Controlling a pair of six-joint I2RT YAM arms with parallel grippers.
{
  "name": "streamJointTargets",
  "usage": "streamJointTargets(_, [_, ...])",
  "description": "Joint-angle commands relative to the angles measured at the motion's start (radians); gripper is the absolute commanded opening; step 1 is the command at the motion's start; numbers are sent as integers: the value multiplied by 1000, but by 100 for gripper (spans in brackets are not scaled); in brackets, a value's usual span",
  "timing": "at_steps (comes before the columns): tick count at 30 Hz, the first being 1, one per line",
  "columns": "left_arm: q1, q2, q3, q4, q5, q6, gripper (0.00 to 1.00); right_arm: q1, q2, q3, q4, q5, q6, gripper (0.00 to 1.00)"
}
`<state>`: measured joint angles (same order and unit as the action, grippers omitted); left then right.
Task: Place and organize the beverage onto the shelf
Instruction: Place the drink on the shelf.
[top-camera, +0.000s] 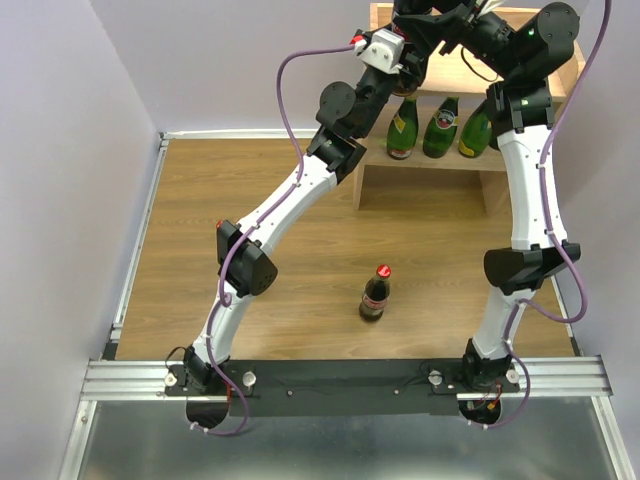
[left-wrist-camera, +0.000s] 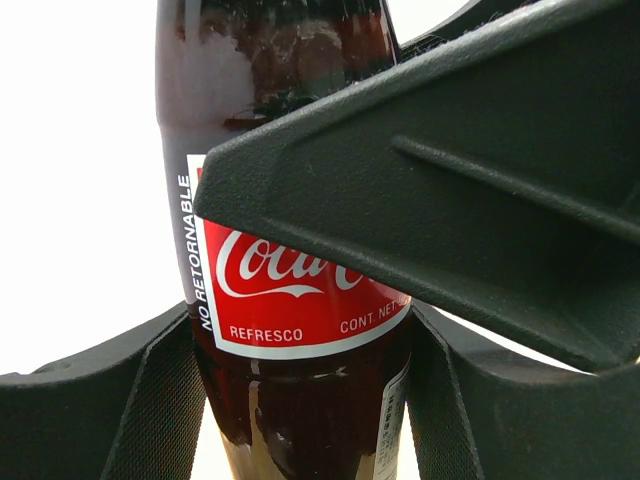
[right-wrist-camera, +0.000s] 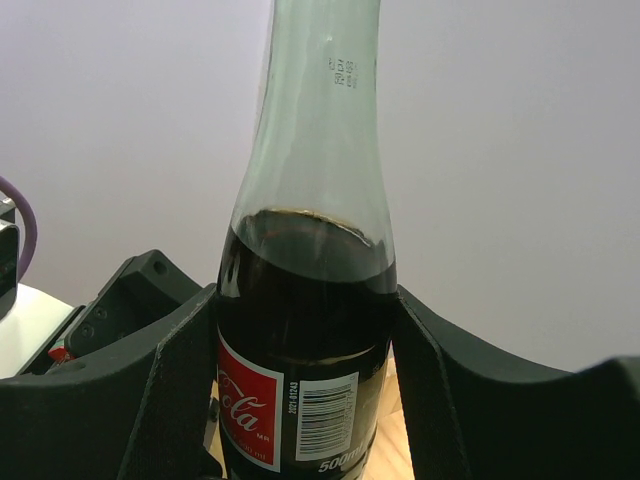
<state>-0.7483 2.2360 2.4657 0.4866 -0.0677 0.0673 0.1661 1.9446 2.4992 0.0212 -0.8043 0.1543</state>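
A dark cola bottle (left-wrist-camera: 300, 300) with a red label stands between the pads of my left gripper (left-wrist-camera: 305, 420), which is shut on it. My right gripper (right-wrist-camera: 305, 400) is shut on a cola bottle (right-wrist-camera: 305, 300) too, apparently the same one; its finger (left-wrist-camera: 450, 200) crosses the left wrist view. Both grippers (top-camera: 412, 55) (top-camera: 445, 28) are over the top board of the wooden shelf (top-camera: 420, 178). Three green bottles (top-camera: 440, 128) stand on the lower tier. Another cola bottle (top-camera: 375, 293) stands upright on the table. The other bottles are hidden.
The shelf stands at the table's far right, against the back wall. A white rail (top-camera: 135, 230) runs along the table's left edge. Light wood (right-wrist-camera: 400, 440) shows under the held bottle. Purple cables (top-camera: 300, 90) loop beside both arms.
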Motion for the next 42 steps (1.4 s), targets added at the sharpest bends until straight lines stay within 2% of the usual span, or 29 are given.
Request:
streamJointTargets(1, [-5, -44, 1, 119, 25, 8, 47, -22, 17, -30, 2, 71, -171, 29])
streamJointTargets(5, [-5, -49, -5, 119, 25, 8, 54, -22, 17, -37, 2, 76, -182, 29])
streamJointTargets(20, [-3, -75, -53, 119, 31, 6, 67, -25, 13, -63, 0, 88, -229, 29])
streamJointTargets(42, [-8, -102, -103, 115, 40, 22, 81, -34, 5, -97, 2, 105, -229, 29])
